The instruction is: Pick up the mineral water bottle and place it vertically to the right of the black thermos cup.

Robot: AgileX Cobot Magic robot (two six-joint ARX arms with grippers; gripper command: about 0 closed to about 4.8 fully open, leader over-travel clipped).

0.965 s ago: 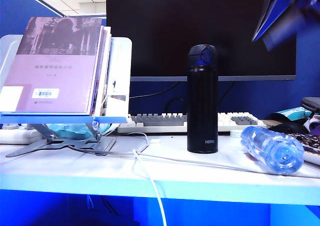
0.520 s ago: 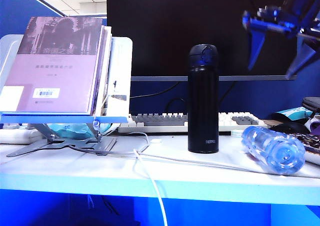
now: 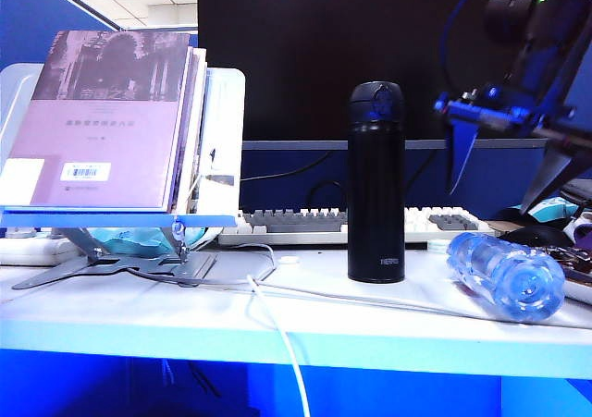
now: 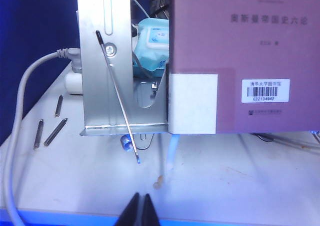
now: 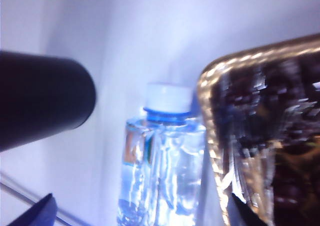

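Right of the black thermos cup point(image 3: 376, 182), the clear ribbed mineral water bottle point(image 3: 505, 275) lies under the right end effector point(image 3: 500, 167), spread wide.

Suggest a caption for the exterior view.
Right gripper, fingers open, hovers above the lying mineral water bottle beside the upright black thermos cup.

Your right gripper point(image 3: 499, 172) hangs with jaws wide above the lying mineral water bottle point(image 3: 505, 275), open air between them. Beside it the black thermos cup point(image 3: 376, 182) stands upright; bare desk point(image 3: 425, 288) separates cup and bottle. A gold-rimmed object point(image 5: 260, 136) crowds the bottle's far side. Your left gripper point(image 4: 140, 212), closed, faces the book stand point(image 4: 100, 65).
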